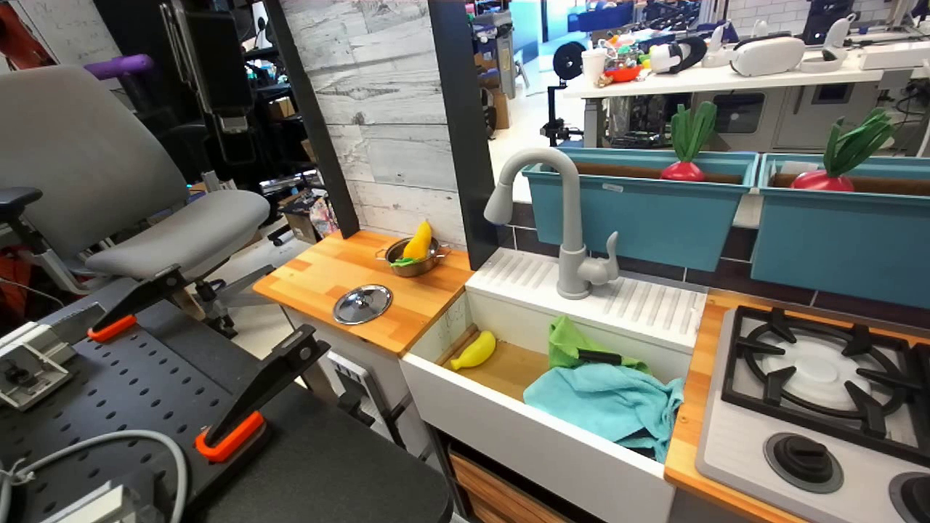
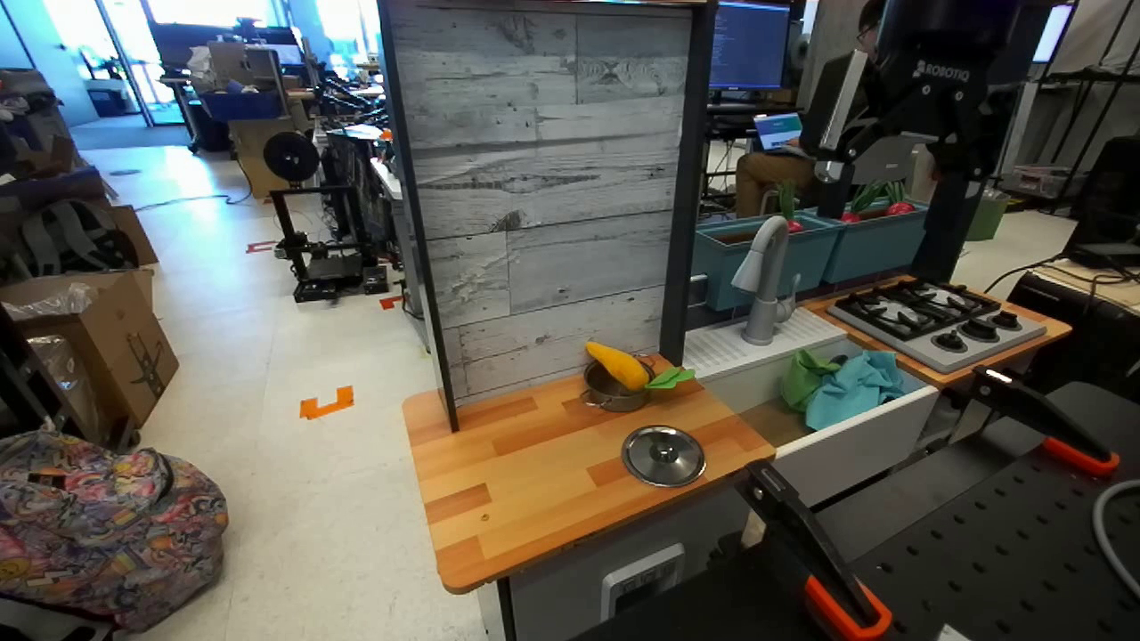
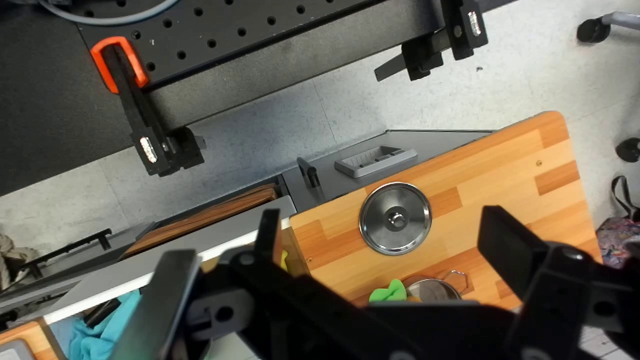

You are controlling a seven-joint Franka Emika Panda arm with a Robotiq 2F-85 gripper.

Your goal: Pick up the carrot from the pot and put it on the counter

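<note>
From some distance, both exterior views look slantwise down on the counter (image 2: 552, 472) and the sink (image 1: 538, 443); the wrist view, facing steeply down, shares both.

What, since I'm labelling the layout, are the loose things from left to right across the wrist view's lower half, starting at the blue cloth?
Blue cloth, sliver of yellow banana, carrot's green leaves, pot, patterned bag. The lid is left out: its sideways span overlaps both leaves and pot.
</note>
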